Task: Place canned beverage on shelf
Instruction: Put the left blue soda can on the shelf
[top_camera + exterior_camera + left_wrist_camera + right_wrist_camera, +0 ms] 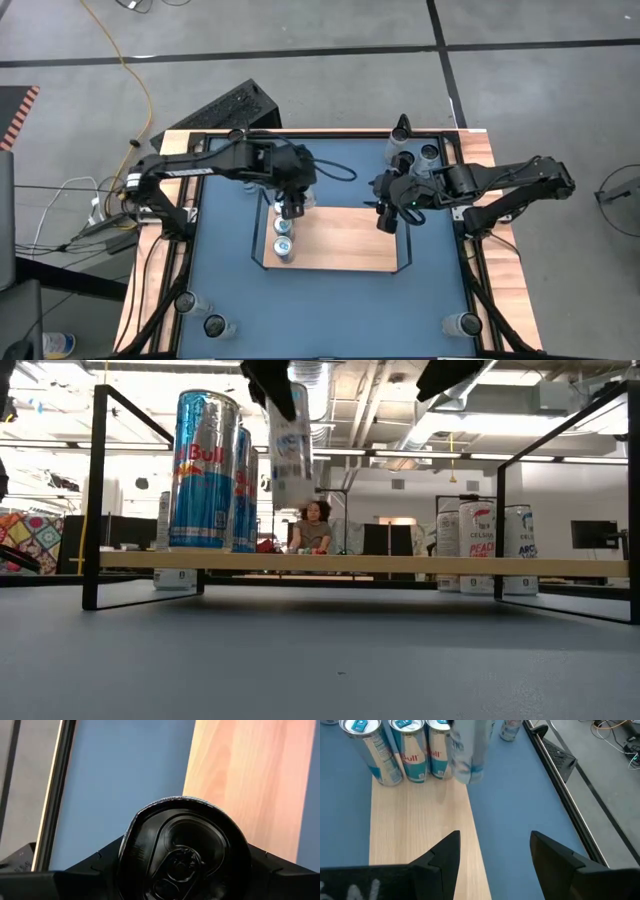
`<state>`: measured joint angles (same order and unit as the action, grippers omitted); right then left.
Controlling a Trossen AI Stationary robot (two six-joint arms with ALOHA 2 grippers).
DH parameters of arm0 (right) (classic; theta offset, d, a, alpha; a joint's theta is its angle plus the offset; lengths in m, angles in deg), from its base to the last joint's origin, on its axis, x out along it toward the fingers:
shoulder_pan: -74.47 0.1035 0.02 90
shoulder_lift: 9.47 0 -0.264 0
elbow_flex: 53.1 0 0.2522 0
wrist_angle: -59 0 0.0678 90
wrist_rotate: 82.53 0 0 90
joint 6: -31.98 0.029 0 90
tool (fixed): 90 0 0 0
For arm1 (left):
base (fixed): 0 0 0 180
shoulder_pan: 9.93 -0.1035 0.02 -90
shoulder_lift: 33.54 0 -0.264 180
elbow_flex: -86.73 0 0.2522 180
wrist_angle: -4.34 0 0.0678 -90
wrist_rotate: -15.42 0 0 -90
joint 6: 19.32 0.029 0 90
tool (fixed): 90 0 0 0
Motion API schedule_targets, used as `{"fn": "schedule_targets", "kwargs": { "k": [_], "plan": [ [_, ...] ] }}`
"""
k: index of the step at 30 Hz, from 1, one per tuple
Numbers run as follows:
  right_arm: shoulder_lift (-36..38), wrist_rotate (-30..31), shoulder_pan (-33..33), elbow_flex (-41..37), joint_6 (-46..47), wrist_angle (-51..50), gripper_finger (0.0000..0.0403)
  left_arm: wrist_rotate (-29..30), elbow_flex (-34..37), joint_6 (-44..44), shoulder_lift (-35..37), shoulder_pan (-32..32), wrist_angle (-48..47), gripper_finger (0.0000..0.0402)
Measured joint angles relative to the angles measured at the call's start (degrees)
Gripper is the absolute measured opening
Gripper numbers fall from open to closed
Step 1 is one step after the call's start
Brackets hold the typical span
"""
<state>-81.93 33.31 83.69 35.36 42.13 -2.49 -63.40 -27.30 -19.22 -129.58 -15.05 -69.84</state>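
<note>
The shelf [345,245] is a light-wood board in a black wire frame on the blue tabletop. Three blue-and-silver Red Bull cans [412,750] stand in a row at its left end and also show in the low view [205,470]. My left gripper [292,205] is shut on a pale can [290,455] above the shelf, beside that row. The can's black top fills the left wrist view [185,855]. My right gripper [492,855] hovers open and empty over the shelf's right part [385,215]. My left gripper pinches the pale can by its upper wall just under the rim [131,837], one finger [95,867] on each side. The fingers come from above, pointing down [272,388]. The can hangs below them, slightly tilted, lifted clear of the shelf board.
Spare cans stand at the table's far right corner [418,153], near left corner [200,312] and near right corner [455,322]. Some show behind the shelf in the low view [480,545]. The shelf's raised end rails [95,490] stand at both ends. A person sits in the room beyond [315,525].
</note>
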Motion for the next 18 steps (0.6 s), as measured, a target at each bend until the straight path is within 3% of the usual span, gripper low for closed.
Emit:
{"fn": "schedule_targets", "kwargs": {
  "k": [18],
  "plan": [
    [0.0,-0.09,0.56,0.0,-0.11,-1.63,0.0219,-2.0,0.0,-2.76,-1.62,0.42,1.67,0.0242]
  ]
}}
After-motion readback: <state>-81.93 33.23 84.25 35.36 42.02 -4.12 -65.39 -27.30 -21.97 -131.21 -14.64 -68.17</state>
